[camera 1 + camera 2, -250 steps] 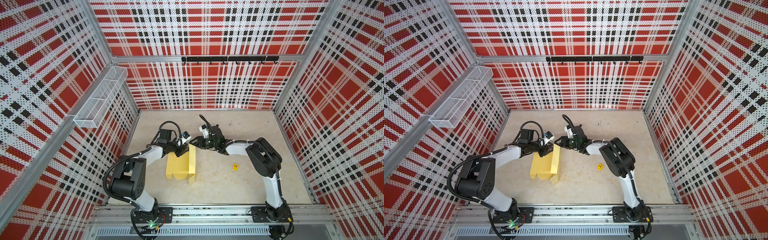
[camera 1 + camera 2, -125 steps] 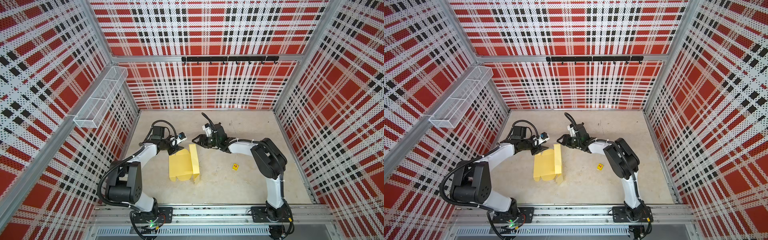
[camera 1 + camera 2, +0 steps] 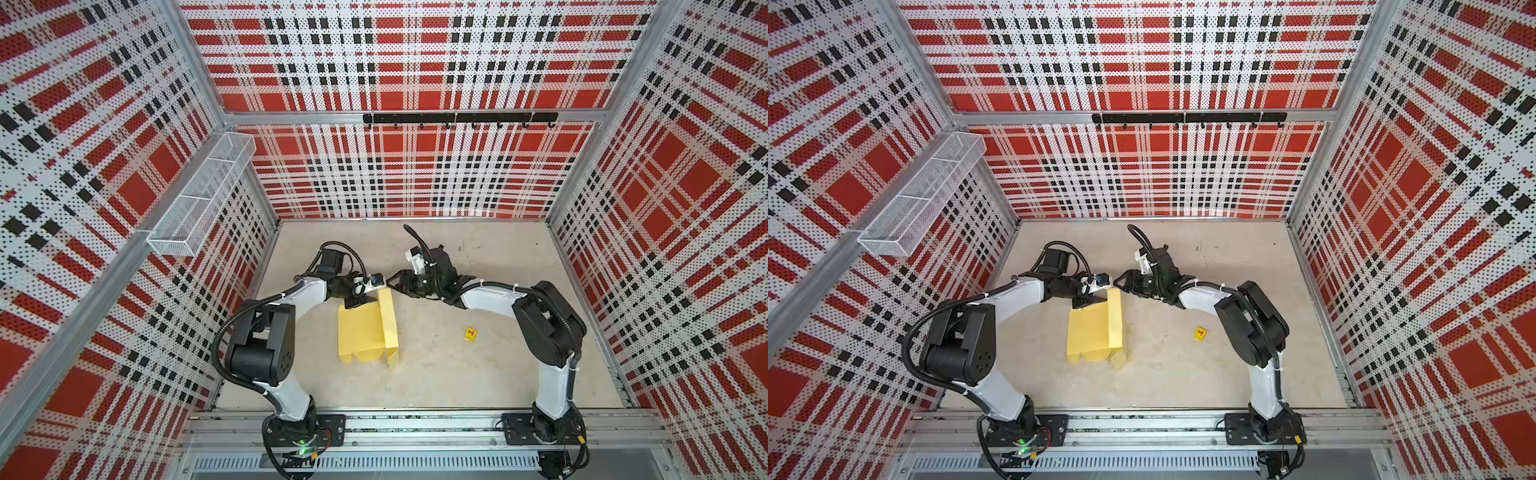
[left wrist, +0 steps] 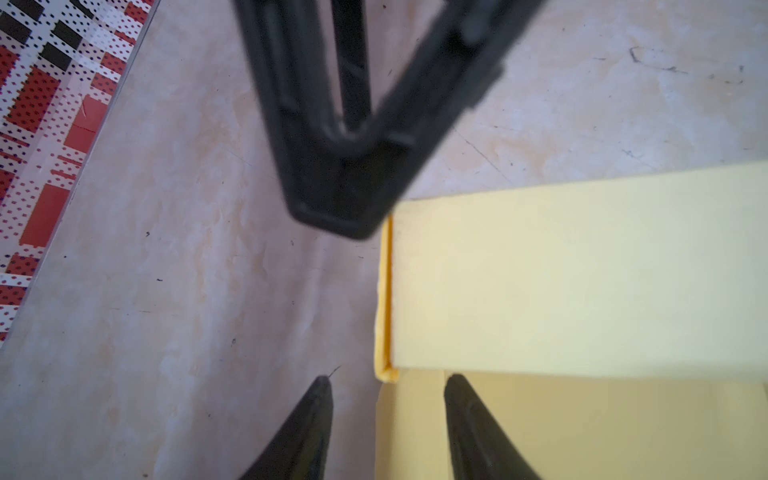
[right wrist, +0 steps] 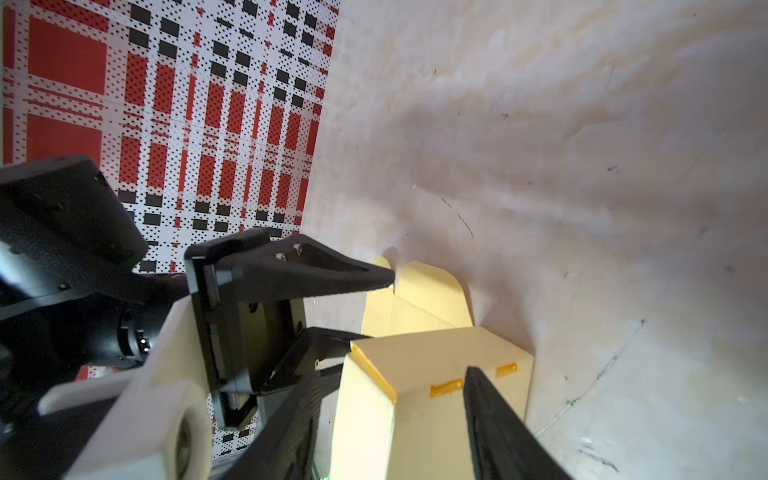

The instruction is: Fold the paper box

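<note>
Paper box [image 3: 361,332] | long axis front-to-back | left fingers [image 4: 461,411] apart | right fingers [image 5: 486,407] apart, seemingly straddling its far end

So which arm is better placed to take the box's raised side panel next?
Probably the right. Its open right gripper sits at the far end of the raised side panel of the paper box; the left gripper, also open, straddles the edge of the flat panel.
</note>
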Available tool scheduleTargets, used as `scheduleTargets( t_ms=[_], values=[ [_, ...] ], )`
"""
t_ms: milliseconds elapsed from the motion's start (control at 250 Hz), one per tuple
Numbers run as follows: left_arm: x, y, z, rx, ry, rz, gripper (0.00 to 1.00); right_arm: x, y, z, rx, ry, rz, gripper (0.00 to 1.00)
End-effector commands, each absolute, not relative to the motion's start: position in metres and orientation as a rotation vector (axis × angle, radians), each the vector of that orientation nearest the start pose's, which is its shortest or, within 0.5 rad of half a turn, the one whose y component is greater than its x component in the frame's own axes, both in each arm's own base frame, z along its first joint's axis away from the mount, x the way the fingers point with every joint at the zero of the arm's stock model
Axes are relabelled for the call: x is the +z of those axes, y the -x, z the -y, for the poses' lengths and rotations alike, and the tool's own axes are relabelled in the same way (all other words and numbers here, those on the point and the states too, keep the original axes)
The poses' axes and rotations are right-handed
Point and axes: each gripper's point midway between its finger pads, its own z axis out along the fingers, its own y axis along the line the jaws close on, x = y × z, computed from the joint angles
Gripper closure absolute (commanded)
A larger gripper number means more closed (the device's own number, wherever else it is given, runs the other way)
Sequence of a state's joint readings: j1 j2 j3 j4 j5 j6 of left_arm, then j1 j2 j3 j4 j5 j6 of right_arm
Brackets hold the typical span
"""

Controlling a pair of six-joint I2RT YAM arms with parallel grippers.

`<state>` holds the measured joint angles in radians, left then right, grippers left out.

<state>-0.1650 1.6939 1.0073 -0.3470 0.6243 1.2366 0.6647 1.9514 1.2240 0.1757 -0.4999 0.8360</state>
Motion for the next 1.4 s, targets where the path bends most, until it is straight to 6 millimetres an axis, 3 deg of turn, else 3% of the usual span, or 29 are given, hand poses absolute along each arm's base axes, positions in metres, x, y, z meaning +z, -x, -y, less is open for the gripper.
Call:
scheduleTargets(
  t_ms=[0, 180, 452, 972, 988, 1164, 1397],
  values=[
    [0.089, -0.369, 0.177, -0.334, -1.709, -1.595, 0.55, 0.116, -0.371, -0.397, 1.322, 0.154, -2.392, 0.46],
    [0.097, -0.374, 0.186, -0.349, -1.656, -1.597, 0.59, 0.114, -0.372, -0.396, 1.304, 0.17, -2.407, 0.5],
    [0.09, -0.371, 0.196, -0.327, -1.661, -1.605, 0.63, 0.099, -0.376, -0.381, 1.29, 0.109, -2.429, 0.55],
    [0.081, -0.376, 0.201, -0.224, -1.597, -1.64, 0.8, 0.101, -0.378, -0.379, 1.316, 0.095, -2.415, 0.56],
    [0.081, -0.371, 0.212, -0.239, -1.616, -1.621, 0.8, 0.102, -0.378, -0.379, 1.318, 0.096, -2.412, 0.56],
    [0.079, -0.371, 0.216, -0.233, -1.599, -1.629, 0.86, 0.108, -0.377, -0.379, 1.327, 0.101, -2.4, 0.56],
    [0.081, -0.37, 0.221, -0.235, -1.586, -1.628, 0.82, 0.116, -0.372, -0.372, 1.313, 0.106, -2.384, 0.51]
  ],
)
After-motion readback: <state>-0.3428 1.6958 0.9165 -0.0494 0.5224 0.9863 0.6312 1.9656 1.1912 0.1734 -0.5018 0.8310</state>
